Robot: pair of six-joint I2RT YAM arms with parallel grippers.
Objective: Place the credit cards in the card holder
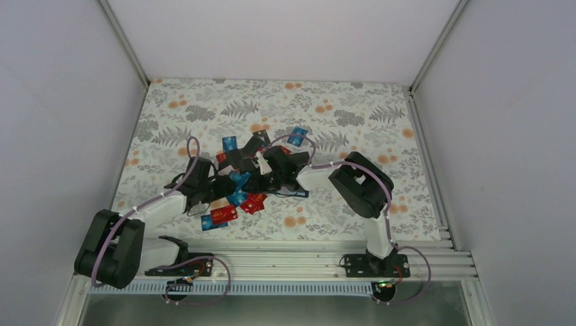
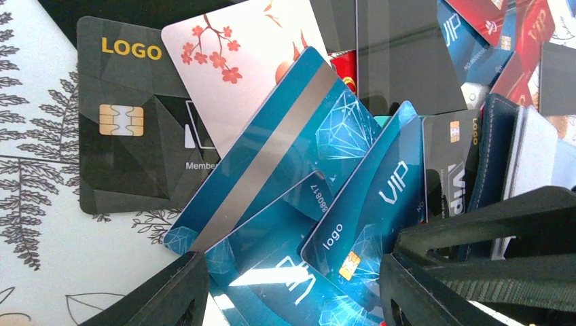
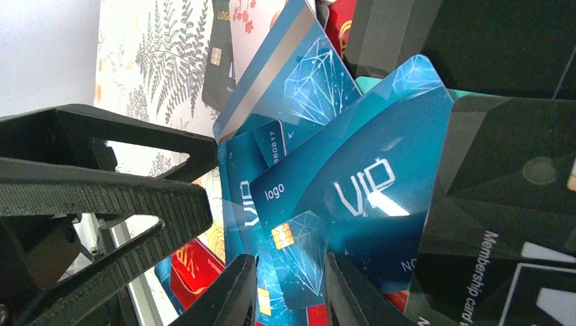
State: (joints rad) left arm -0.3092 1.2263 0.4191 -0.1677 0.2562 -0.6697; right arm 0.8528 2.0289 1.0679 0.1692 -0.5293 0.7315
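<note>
Our right gripper [image 3: 291, 275] is straddling the glossy teal plastic VIP card [image 3: 367, 190], grip unclear, probably lining up a pick; left gripper [image 2: 292, 278] is hovering spread.

**Two-tone YAM arms, quick look at the hardware**

Both are the same build. The left arm [image 1: 159, 207] and right arm [image 1: 367, 185] mix white link shells with chunky, rounded black joint housings. A purple-grey cable [image 1: 192, 153] loops along the outside of each one, tied on with small light bands. Each arm sits on a flat black base plate [image 1: 182, 265] on the silver rail [image 1: 292, 261], with more cable curling just below the rail. The left pincer [image 2: 292, 272] and right pincer [image 3: 289, 272] have matte black plastic fingers [image 3: 231, 295]. Some faces are ribbed, and there are triangular truss cut-outs.
</note>
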